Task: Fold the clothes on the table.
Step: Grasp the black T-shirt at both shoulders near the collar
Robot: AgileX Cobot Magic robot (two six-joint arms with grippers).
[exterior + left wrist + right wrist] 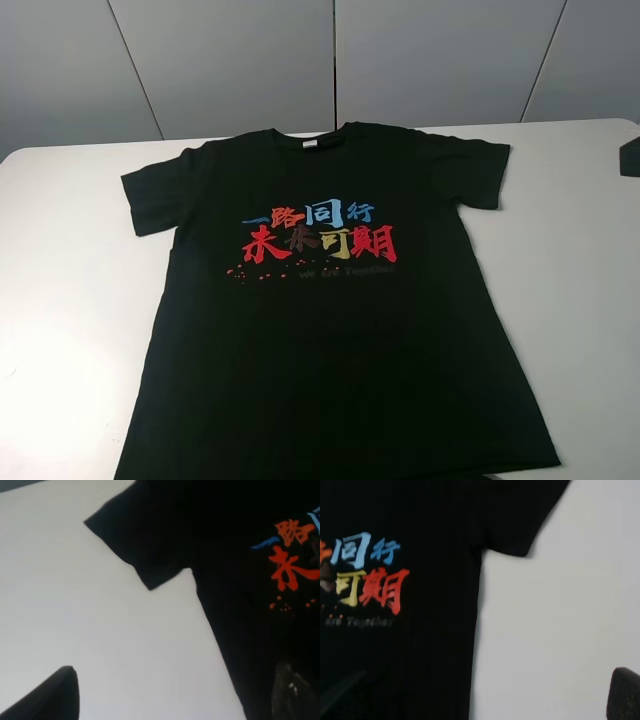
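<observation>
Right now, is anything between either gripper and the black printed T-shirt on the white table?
Nothing visible does. The black T-shirt lies flat, print up, on the white table, with only bare tabletop beside it in both wrist views.

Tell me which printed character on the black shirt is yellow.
The third character in the lower row on the T-shirt, just before the red one ending that row. The others are red, blue or dark.

Left end effector fingers (52,697) — matte black, rounded; right end effector fingers (625,697) — grainy black.
</observation>
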